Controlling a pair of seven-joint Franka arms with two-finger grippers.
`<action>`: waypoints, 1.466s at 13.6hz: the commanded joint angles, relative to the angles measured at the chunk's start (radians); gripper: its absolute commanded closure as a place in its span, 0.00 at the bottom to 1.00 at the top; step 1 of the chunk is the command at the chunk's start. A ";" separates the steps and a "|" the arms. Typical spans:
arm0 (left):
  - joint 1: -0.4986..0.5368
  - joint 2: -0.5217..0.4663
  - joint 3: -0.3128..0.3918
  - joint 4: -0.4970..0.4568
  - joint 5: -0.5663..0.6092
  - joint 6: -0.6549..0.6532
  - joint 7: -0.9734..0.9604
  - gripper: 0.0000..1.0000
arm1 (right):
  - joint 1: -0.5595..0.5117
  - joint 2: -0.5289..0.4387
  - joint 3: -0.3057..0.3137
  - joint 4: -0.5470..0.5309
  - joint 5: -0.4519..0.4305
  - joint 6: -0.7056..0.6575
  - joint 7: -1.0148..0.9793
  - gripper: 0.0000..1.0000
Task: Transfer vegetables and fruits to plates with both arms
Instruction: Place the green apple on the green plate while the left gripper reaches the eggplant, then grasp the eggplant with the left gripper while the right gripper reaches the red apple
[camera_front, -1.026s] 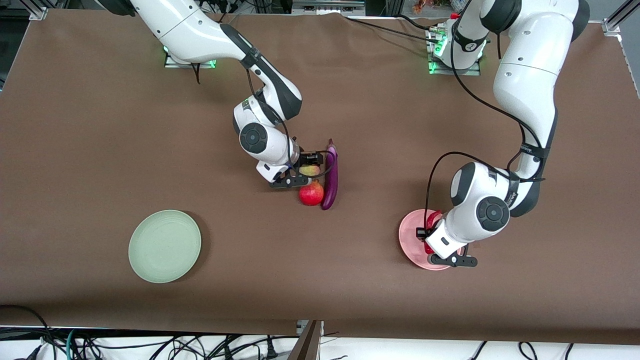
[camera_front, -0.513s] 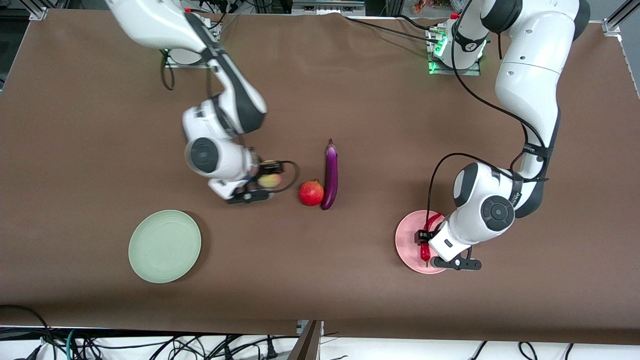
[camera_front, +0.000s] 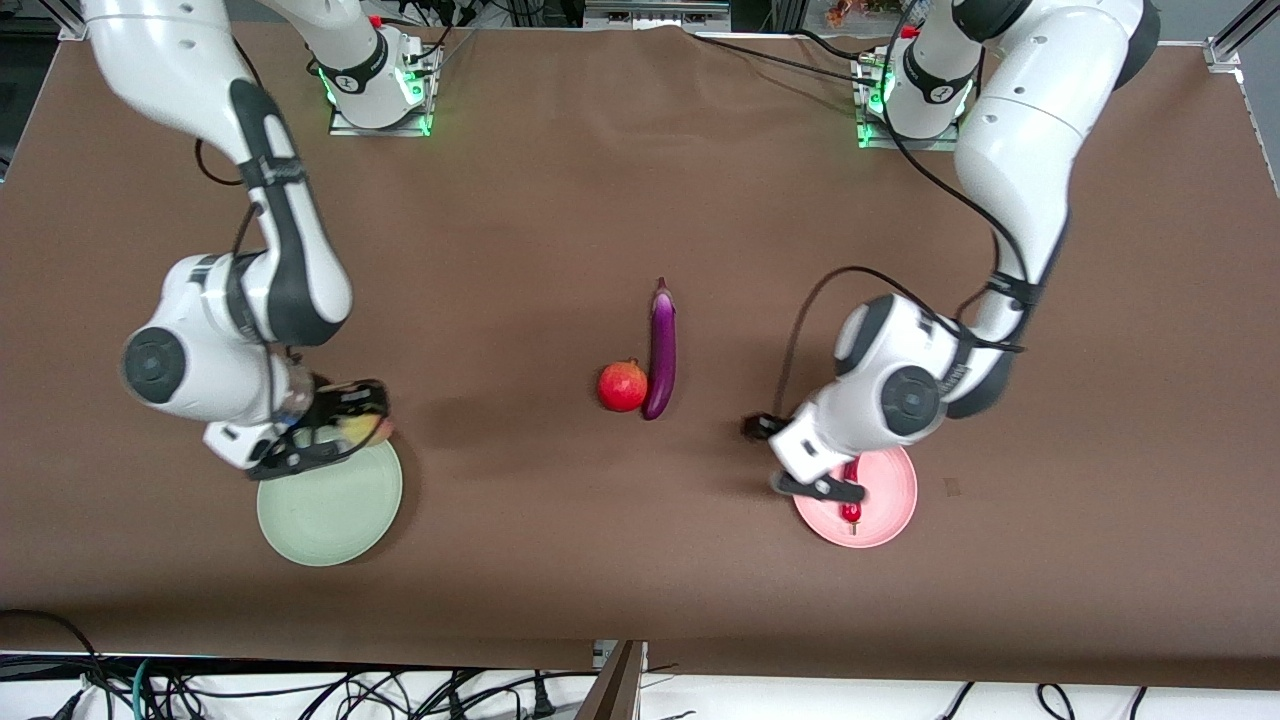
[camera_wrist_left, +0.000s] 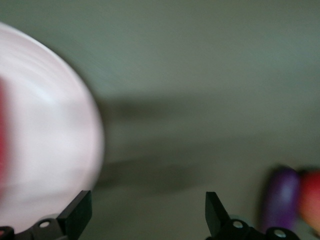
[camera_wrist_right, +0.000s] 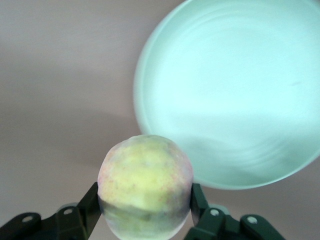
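Observation:
My right gripper (camera_front: 345, 425) is shut on the yellow-green peach (camera_front: 362, 430) and holds it over the edge of the pale green plate (camera_front: 330, 515). In the right wrist view the peach (camera_wrist_right: 145, 185) sits between the fingers (camera_wrist_right: 89, 207), beside the green plate (camera_wrist_right: 235, 100). My left gripper (camera_front: 765, 430) is open and empty, over the table beside the pink plate (camera_front: 890, 485). The red chili (camera_front: 851, 510) lies on that plate. The purple eggplant (camera_front: 661, 350) and the red pomegranate (camera_front: 622, 386) lie touching at mid-table. The left wrist view shows the pink plate (camera_wrist_left: 45, 140), eggplant (camera_wrist_left: 280, 200) and pomegranate (camera_wrist_left: 311, 197).
The brown cloth (camera_front: 640, 560) covers the whole table. The two arm bases (camera_front: 375, 80) stand along the edge farthest from the front camera. Cables hang below the table's near edge.
My right arm carried the peach from beside the pomegranate to the green plate's edge. My left gripper let go of the chili on the pink plate and moved off toward mid-table.

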 joint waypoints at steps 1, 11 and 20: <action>-0.024 -0.082 -0.056 -0.077 0.020 -0.096 -0.151 0.00 | -0.052 0.067 0.010 0.046 -0.011 0.098 -0.091 0.79; -0.236 -0.127 -0.045 -0.401 0.116 0.269 -0.285 0.05 | -0.112 0.130 0.017 0.081 -0.002 0.317 -0.252 0.00; -0.198 -0.146 0.036 -0.375 0.173 0.151 -0.326 1.00 | -0.070 0.106 0.235 0.179 0.025 0.030 0.231 0.00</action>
